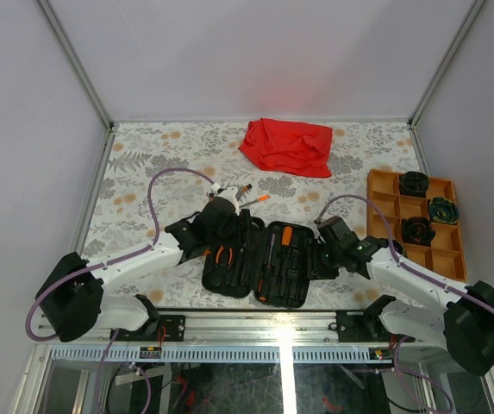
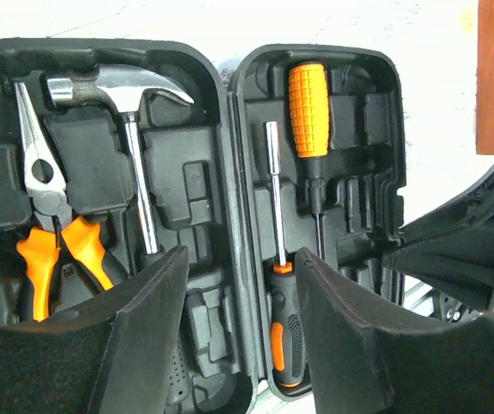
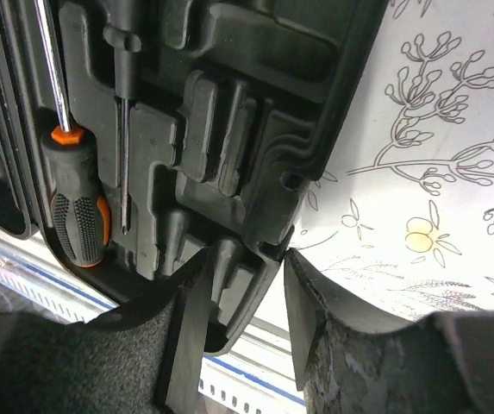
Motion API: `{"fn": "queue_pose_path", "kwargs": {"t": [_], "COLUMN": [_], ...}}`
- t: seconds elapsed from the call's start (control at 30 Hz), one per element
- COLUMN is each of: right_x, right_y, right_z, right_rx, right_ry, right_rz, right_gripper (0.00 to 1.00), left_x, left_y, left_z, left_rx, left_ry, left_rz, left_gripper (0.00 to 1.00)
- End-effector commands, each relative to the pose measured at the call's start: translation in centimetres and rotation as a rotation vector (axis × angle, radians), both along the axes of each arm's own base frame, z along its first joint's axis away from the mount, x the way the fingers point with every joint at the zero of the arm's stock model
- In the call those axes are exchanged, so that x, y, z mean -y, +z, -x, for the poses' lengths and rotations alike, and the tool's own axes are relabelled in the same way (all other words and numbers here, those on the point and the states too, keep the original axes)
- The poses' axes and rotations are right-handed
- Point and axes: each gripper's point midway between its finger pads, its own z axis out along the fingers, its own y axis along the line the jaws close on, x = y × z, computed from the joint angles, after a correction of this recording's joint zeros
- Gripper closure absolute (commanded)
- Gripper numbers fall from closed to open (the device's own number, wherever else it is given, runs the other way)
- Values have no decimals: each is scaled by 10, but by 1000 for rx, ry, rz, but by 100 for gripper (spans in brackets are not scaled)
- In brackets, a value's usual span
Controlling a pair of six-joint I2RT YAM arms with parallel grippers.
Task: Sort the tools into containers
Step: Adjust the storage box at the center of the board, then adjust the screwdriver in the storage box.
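The black case (image 1: 303, 280) lies open at the table's near edge. In the left wrist view it (image 2: 229, 181) holds a steel-headed hammer (image 2: 130, 95), orange-handled pliers (image 2: 53, 233), an orange-handled screwdriver (image 2: 309, 108) and a black-and-orange driver (image 2: 283, 328). My left gripper (image 2: 242, 332) is open and empty above the case's middle (image 1: 225, 226). My right gripper (image 3: 242, 332) straddles the case's right rim (image 3: 259, 293), one finger inside and one outside, part open. A loose screwdriver (image 1: 257, 199) lies on the table behind the left gripper. The orange divided tray (image 1: 383, 191) sits at the right.
A red cloth (image 1: 287, 145) lies at the back centre. The tray holds three dark round items (image 1: 415, 183). Grey walls close in the floral table (image 1: 143, 172) on three sides. A metal rail (image 1: 281, 326) runs along the near edge.
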Motion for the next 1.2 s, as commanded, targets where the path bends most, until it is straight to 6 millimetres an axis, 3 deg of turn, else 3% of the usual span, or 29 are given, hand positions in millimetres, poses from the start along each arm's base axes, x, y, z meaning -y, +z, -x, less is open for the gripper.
{"fn": "queue_pose_path", "kwargs": {"t": [0.0,0.17,0.33,0.63,1.17], "right_x": [-9,27,16,-2,-6], "right_y": [15,33,55,49,40], "right_z": [0,-32,-50,-51,-49], "right_rx": [10,188,316,281,258], "right_ry": [23,-122,-148,-129,-134], "right_rz": [-48,119,22,-49,-75], "right_gripper": [55,51,50,50,54], "left_x": [-5,-2,16,44,60], "left_y": [10,5,-4,-15,-38], "left_z": [-4,6,33,65,86], "left_rx": [52,57,45,-14,-65], "left_ry": [-4,-37,-107,-161,-204], "left_rz": [-43,-79,-130,-91,-109], "left_gripper": [49,52,57,61,70]}}
